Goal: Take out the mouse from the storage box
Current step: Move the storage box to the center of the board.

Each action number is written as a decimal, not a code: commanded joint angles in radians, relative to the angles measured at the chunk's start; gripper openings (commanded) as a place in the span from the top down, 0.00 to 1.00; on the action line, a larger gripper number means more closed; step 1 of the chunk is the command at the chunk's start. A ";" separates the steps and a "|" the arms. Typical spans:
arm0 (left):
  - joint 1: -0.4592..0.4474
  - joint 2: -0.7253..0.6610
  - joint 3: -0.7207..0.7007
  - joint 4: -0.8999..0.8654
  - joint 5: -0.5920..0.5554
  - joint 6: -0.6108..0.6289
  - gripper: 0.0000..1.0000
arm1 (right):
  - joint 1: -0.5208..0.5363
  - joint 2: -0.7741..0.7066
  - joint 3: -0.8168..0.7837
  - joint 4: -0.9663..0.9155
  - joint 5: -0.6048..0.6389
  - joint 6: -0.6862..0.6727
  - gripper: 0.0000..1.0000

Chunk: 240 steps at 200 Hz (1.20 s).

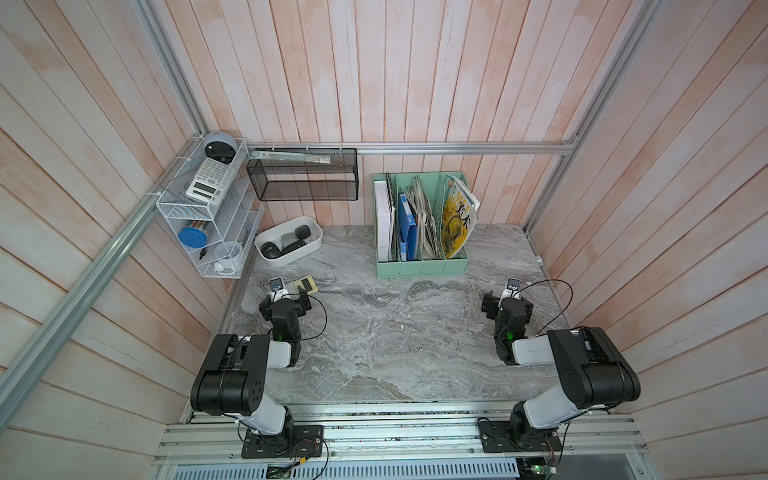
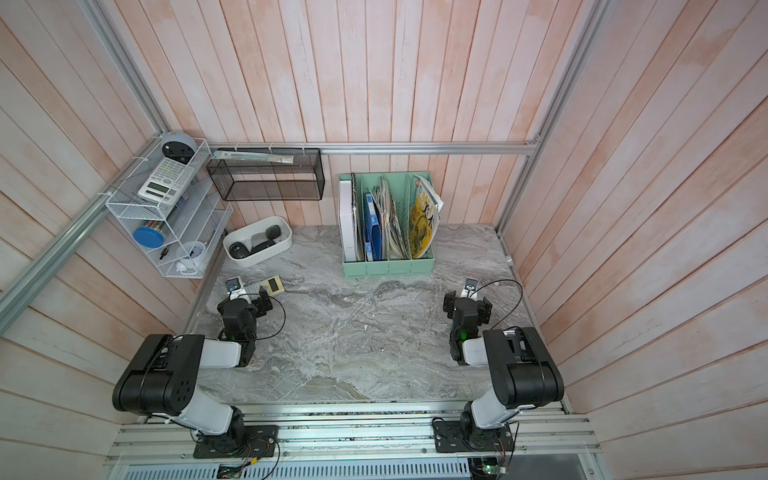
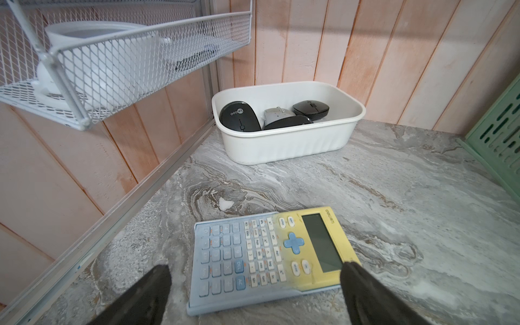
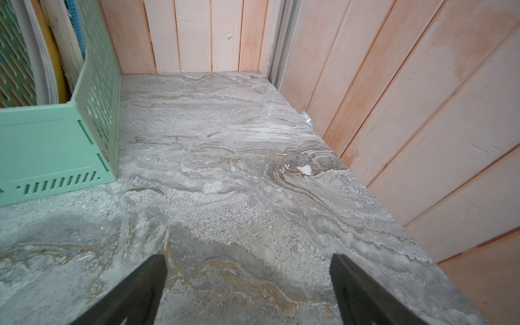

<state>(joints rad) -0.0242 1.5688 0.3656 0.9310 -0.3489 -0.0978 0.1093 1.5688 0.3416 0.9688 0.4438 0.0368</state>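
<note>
A calculator [image 3: 267, 253] lies beneath the wide-open, empty left gripper [image 3: 256, 266], short of the storage box [image 3: 287, 146] holding mice [image 3: 239, 116]; a wire shelf [image 3: 140, 50] hangs beside it; the right gripper [image 4: 248, 257], likewise spread and empty, hovers over bare tabletop [image 4: 225, 140].

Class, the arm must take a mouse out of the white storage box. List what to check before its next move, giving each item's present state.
1. Is the left gripper open and empty: ok.
2. Is the right gripper open and empty: ok.
3. Is a mouse exposed in the storage box: ok, the black mouse lies uncovered at one end.
4. Is the low path to the box free: not ok, the calculator lies beneath the fingers.
5. Is there clearance from the white wire shelf beside the box: cannot tell.
</note>
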 commanded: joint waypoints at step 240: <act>-0.008 -0.341 0.515 -1.092 0.174 -0.431 0.00 | 0.040 -0.712 0.178 -1.111 -0.408 0.472 0.03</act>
<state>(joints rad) -0.0311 1.1011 0.7177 -0.0277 -0.2939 -0.5575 0.1490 0.8555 0.5457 -0.0792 0.1455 0.4877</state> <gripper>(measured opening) 0.998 0.975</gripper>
